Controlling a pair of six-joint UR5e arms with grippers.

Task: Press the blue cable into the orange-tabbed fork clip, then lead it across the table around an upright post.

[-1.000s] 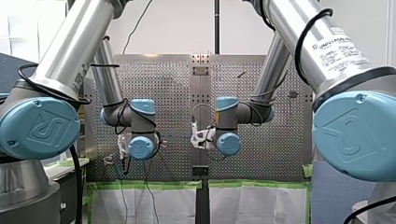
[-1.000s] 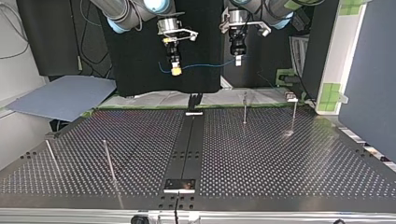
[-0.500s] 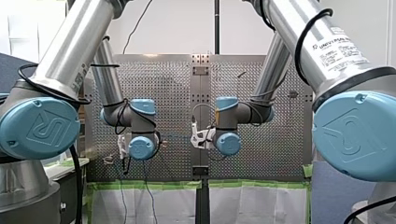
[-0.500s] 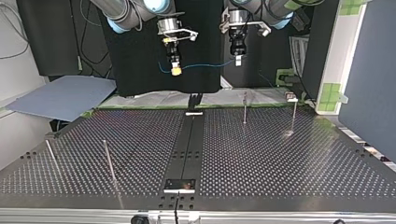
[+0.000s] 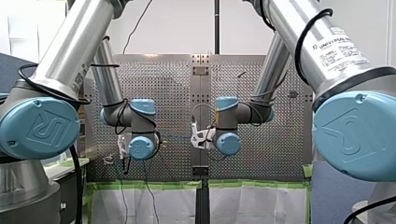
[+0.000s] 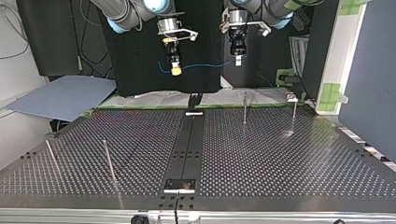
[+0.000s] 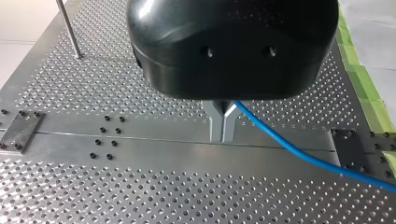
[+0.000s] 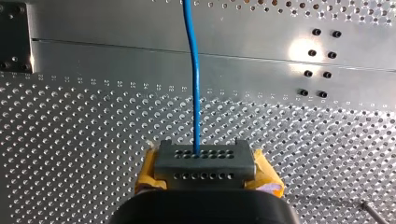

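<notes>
While both arms are hanging high over the desk (image 6: 280, 154), my left claw (image 7: 222, 135) is pinching shut on the blue cable (image 8: 196, 93) and my right claw (image 8: 204, 158) is clamping it between yellow pads (image 8: 148, 169); the span is hanging in air, well above the perforations.

Judgement: lowering should be going level, with the span taut.

Orange-tabbed fork clip: I am not making it out.

Containers: none showing.
</notes>
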